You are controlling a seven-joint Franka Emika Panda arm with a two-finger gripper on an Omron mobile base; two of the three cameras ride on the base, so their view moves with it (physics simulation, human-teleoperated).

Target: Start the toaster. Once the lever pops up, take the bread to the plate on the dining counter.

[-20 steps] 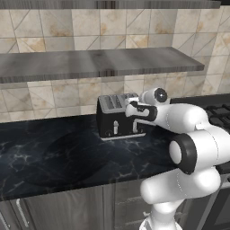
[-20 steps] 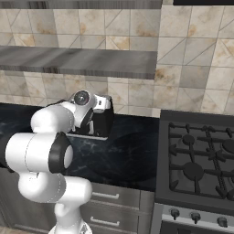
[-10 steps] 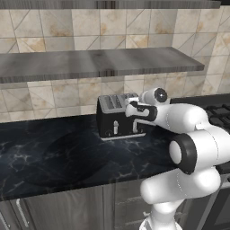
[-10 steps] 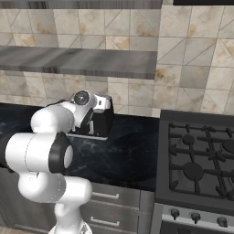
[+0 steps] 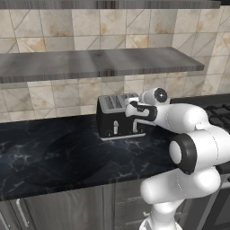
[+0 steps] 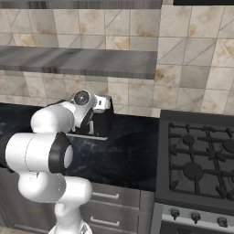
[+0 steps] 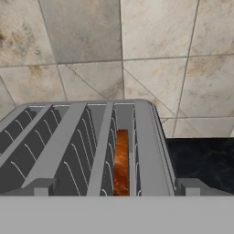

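I am reaching my white arm across the black marble desk (image 5: 67, 157) toward the toaster (image 5: 117, 117), a boxy black appliance with a grey metal top, standing against the tiled wall (image 5: 54, 99) under a long grey shelf (image 5: 90, 63). My hand (image 5: 133, 111) is hovering right at the toaster's near upper edge, its jaws spread wide and gripping nothing. I judge it is sitting here to wait for the bread to pop up, so it can grip it.

Looking along my hand, I am seeing the toaster's slotted top directly ahead and below. The bread (image 7: 120, 162), an orange-brown crust edge, is standing upright in the slot farthest to the right of my hand, sunk down between the wire guides, so it is already loaded and toasting.

To the right of the toaster, a gas stove (image 6: 201, 160) is sitting well apart from my hand.

I judge the task is under way: lever already pressed, bread not yet lifted.
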